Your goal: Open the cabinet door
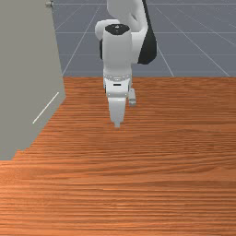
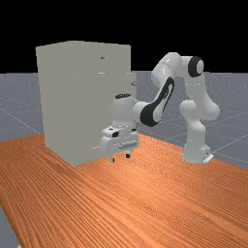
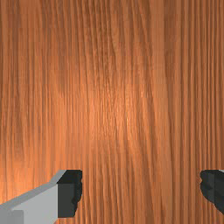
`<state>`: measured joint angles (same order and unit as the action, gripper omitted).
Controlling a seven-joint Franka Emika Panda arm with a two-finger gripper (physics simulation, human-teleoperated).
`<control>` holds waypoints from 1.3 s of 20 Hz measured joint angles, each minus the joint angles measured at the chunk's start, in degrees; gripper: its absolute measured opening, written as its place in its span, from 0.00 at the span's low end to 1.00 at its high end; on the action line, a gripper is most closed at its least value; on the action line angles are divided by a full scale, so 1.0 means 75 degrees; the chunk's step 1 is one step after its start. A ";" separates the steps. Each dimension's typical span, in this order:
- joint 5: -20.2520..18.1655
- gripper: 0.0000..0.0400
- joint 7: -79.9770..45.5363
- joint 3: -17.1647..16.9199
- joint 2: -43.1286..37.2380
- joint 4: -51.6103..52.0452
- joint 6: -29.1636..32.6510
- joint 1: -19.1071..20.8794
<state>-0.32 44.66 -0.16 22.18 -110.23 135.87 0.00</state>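
The open gripper point(image 2: 120, 158) hangs above the table, in front of the cabinet point(image 2: 63, 97) in the far view, with nothing between its fingers. In the front view the gripper point(image 1: 117, 124) points down, to the right of the grey cabinet point(image 1: 27, 60). A small knob point(image 1: 49, 4) juts from the cabinet near the top edge of the front view. In the wrist view the gripper point(image 3: 141, 190) has its dark fingertips wide apart over bare wood.
The orange-brown table point(image 1: 152, 184) lies under the hand and stretches to the front view's right. The cabinet's tall body stands close beside the hand. The arm's base point(image 2: 196, 152) stands at the far view's right.
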 joint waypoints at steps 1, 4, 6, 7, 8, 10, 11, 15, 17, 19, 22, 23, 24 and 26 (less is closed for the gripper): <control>0.0129 0.62 -0.0060 -0.0079 -0.0006 -0.0039 -0.0093 -0.0027; 0.0205 0.92 -0.0404 -0.0255 -0.0013 -0.0107 -0.0278 -0.0001; -0.0298 0.35 -0.3763 -0.0546 -0.0734 0.0299 -0.2116 -0.0301; -0.0605 0.21 -0.5391 -0.0669 -0.1014 0.0493 -0.2572 -0.0413; -0.0914 0.13 -0.6986 -0.0794 -0.1196 0.0558 -0.2798 -0.0497; -0.1467 0.05 -0.9589 -0.1006 -0.1384 0.0466 -0.2877 -0.0577; -0.1629 0.03 -1.0205 -0.1061 -0.1433 0.0397 -0.2846 -0.0574; -0.1846 0.00 -1.1015 -0.1116 -0.1543 0.0255 -0.2770 -0.0573; -0.1827 0.00 -1.1119 -0.1113 -0.1820 0.0022 -0.2739 -0.0600; -0.1711 0.00 -1.1222 -0.1099 -0.2575 -0.0726 -0.2398 -0.0643; -0.1445 0.00 -1.1446 -0.1000 -0.4412 -0.2223 -0.1526 -0.0619; -0.1363 0.00 -1.1505 -0.0961 -0.5090 -0.2690 -0.1378 -0.0575; -0.1278 0.00 -1.1565 -0.0922 -0.5808 -0.3141 -0.1326 -0.0506; -0.1183 0.00 -1.1656 -0.0863 -0.7293 -0.3979 -0.1235 -0.0342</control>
<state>-9.19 -42.76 -6.63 -32.51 -140.07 126.61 -2.57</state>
